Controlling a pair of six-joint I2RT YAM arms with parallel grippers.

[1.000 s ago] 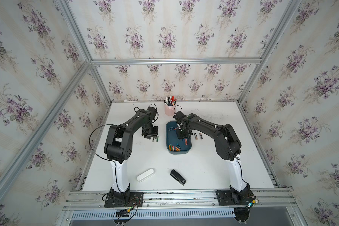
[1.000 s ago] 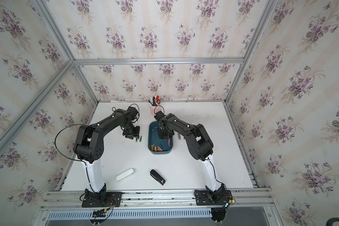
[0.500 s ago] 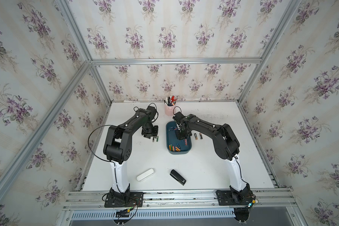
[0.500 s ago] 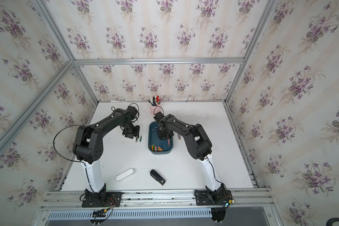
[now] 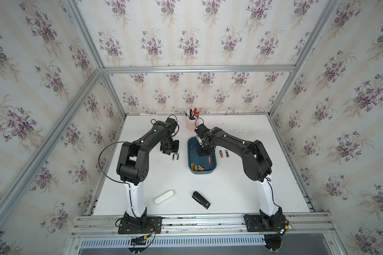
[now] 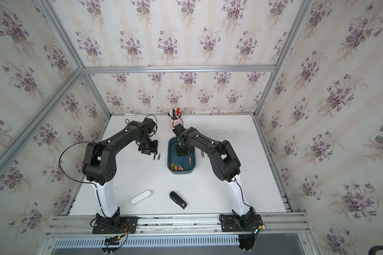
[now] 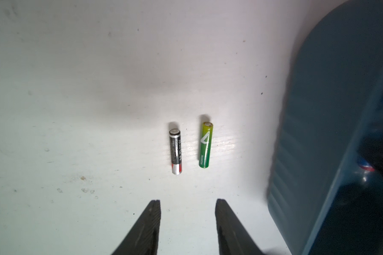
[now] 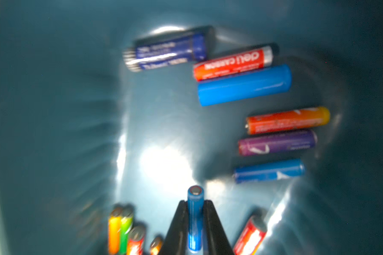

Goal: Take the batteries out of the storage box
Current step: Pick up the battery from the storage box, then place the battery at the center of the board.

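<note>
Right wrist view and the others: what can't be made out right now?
- Right wrist view: blur hides whether the slim blue battery in the right end effector touches the floor of the dark teal plastic tray; the frame edge crops cells beside it.
- Both top views: the right arm's wrist hides that grip; tray cells too small to count.
- Left wrist view: tray interior dark, blurred, cut by the frame edge.

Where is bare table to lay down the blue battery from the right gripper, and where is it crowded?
Free: table between storage box and stapler; right of the black-and-copper batteries. Crowded: between box and left gripper, where black battery and green battery lie.
</note>
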